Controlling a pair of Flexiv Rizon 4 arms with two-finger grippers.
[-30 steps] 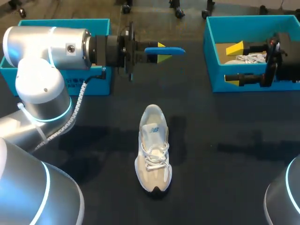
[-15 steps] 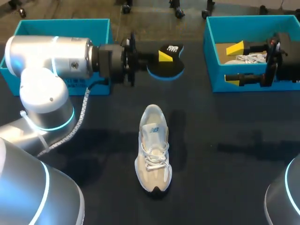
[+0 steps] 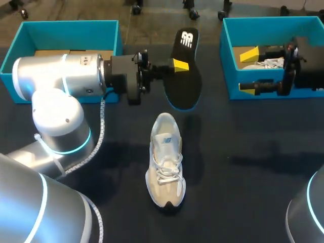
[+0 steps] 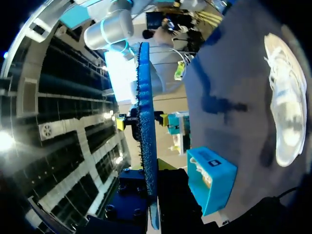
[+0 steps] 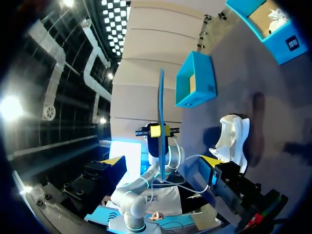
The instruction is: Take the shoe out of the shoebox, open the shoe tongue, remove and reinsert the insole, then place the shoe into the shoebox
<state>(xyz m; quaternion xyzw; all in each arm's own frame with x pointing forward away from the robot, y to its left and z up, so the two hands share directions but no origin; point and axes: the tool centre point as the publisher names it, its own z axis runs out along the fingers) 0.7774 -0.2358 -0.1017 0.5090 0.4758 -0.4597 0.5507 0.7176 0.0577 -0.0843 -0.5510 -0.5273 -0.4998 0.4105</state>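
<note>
Your left gripper [image 3: 178,65] is clamped on the insole [image 3: 185,87], holding it in the air between the left box [image 3: 66,26] and the right box [image 3: 226,61], just past the heel of the shoe [image 3: 165,161], which lies on the table [image 3: 253,167]. Your right gripper [image 3: 247,71] hangs wide open over the right box.

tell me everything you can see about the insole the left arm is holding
The insole is a flat, foam-looking piece, black on top with a white mark at its narrower end, and blue along its edge and textured underside. The left gripper pinches it about mid-length, holding it in the air beyond the white shoe, touching nothing else.
</note>
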